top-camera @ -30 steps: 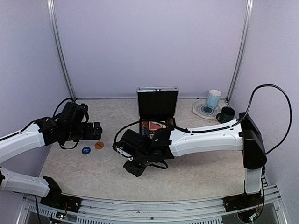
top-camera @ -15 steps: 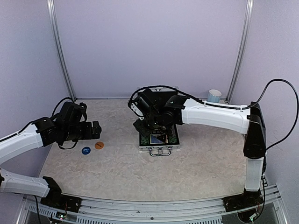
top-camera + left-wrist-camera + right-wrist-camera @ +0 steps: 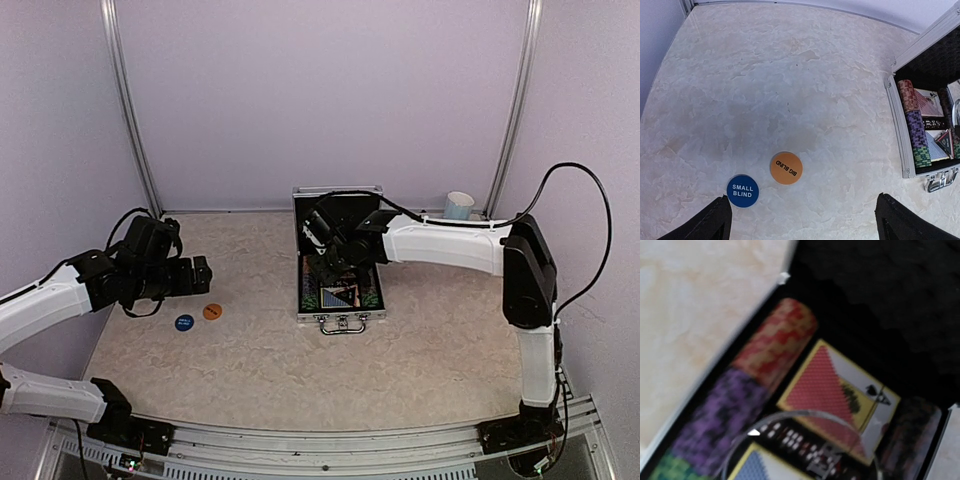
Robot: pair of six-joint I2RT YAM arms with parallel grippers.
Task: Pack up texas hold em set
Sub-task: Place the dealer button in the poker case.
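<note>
Silver-rimmed and black-lined, the case [image 3: 340, 316] lies open at the middle of the table [image 3: 250, 380], lid upright on its far side. Chip rows [image 3: 760, 385] and a red card deck [image 3: 825, 385] sit inside. The right gripper [image 3: 326, 262] hangs over it, a clear disc [image 3: 801, 447] close under its camera (I cannot tell whether the jaws clasp it). On the left, the left gripper [image 3: 805, 212] gapes wide, empty, above the blue disc [image 3: 742, 190] and orange disc [image 3: 786, 168], which lie near each other without touching.

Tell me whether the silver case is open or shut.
Open. The case has its lid upright; chips and cards show inside.
</note>
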